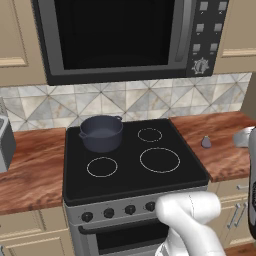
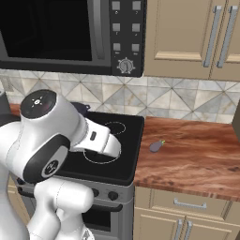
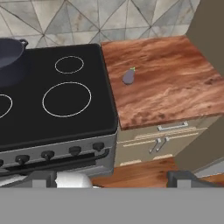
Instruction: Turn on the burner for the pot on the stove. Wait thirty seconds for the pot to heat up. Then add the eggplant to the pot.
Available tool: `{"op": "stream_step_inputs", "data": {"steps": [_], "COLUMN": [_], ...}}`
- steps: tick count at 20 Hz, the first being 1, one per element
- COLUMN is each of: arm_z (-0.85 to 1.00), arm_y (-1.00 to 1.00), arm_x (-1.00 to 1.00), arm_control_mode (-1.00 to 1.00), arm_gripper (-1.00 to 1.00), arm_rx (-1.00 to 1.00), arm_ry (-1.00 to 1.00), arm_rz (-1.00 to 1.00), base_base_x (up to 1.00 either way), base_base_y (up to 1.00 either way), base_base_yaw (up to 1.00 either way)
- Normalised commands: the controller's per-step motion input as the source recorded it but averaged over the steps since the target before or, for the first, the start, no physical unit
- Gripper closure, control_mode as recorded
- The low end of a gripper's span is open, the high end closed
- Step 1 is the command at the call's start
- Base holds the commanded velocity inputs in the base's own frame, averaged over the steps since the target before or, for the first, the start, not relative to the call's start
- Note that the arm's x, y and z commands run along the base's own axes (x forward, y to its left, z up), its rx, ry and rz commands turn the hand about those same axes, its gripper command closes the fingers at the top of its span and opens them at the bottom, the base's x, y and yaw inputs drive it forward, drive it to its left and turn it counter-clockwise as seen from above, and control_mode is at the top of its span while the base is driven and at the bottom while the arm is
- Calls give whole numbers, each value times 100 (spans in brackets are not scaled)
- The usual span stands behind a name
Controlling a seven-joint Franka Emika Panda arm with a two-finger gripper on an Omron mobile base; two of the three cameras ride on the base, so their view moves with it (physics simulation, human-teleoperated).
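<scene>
The dark blue-grey pot [image 1: 101, 132] stands on the rear left burner of the stove [image 1: 130, 185], whose black glass top carries white rings. In the hand view the pot [image 3: 8, 57] sits at the top left, and in the right base view the arm hides most of the pot [image 2: 80, 108]. The small grey-purple eggplant [image 1: 206, 142] lies on the wooden counter just right of the stove, also seen as the eggplant [image 3: 128, 76] and the eggplant [image 2: 156, 146]. My gripper [image 3: 116, 178] is open and holds nothing. It hovers high in front of the stove's right corner, well away from pot and eggplant.
A row of black knobs [image 3: 75, 151] runs along the stove's grey front. A microwave [image 1: 120, 35] hangs above the cooktop. Drawers [image 3: 173, 127] sit under the right counter [image 3: 175, 87]. A grey appliance [image 1: 5, 145] stands on the left counter.
</scene>
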Motion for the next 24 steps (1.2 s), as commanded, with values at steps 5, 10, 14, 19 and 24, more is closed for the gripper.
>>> {"op": "stream_step_inputs", "data": {"steps": [5,10,14,19,24], "arm_z": [0,-1,-15,-23,-12], "arm_y": [0,0,0,0,0], "arm_x": [0,0,3,5,7], "arm_control_mode": [-100,-100,-100,-100,-100], "arm_gripper": [-100,-100,-100,-100,-100], "arm_rx": [5,0,-4,-1,-4], "arm_ry": [0,-1,-8,-8,-5], "arm_rz": [-7,0,0,0,0], "base_base_x": [0,0,0,0,0], "base_base_y": [0,0,0,0,0], "base_base_yaw": [0,0,0,0,0]}}
